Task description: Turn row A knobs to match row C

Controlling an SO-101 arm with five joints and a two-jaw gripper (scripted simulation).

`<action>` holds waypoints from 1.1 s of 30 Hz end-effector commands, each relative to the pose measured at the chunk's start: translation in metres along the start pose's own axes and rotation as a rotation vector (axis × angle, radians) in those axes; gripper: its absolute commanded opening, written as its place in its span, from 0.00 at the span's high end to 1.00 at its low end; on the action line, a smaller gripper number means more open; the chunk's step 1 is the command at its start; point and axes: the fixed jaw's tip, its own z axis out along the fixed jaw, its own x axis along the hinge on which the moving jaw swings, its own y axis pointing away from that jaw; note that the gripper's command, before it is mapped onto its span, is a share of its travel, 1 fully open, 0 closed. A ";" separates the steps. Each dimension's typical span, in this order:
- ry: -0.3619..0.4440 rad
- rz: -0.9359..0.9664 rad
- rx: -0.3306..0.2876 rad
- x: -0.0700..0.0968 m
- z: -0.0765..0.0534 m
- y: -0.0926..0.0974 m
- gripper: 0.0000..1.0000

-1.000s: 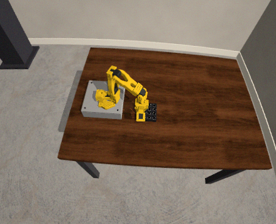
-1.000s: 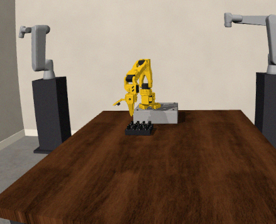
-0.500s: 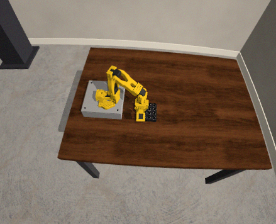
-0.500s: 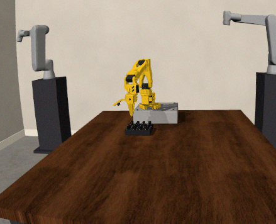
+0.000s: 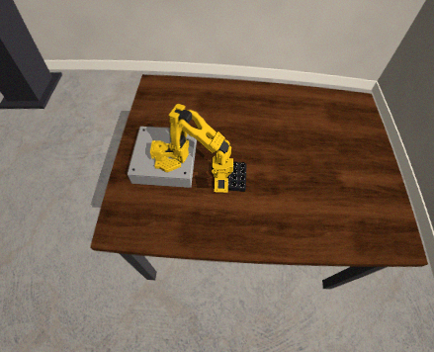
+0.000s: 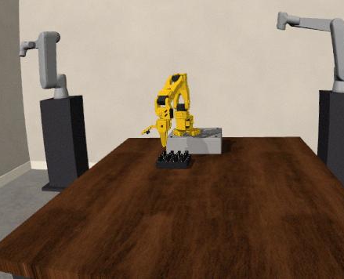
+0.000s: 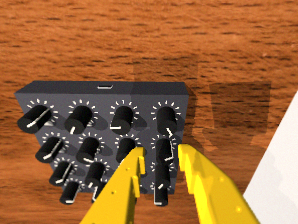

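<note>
The black knob box lies on the wooden table, with its socket on the far side in the wrist view. It also shows in the top view and the exterior view. Row A is the far row, with four knobs, the rightmost just beyond my fingers. My yellow gripper hangs over the right column, narrowly open. Its fingertips stand on either side of the second-row right knob; I cannot tell if they touch it. The fingers hide part of the nearer rows. The gripper also shows in the top view and the exterior view.
The arm stands on a grey base block just right of the box, whose pale corner shows in the wrist view. Two grey arms on dark pedestals stand beyond the table.
</note>
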 end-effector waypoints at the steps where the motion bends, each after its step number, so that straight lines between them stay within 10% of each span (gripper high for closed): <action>1: 0.007 0.013 0.015 0.000 0.005 -0.004 0.90; 33: 0.007 0.017 0.015 0.001 0.008 -0.006 0.90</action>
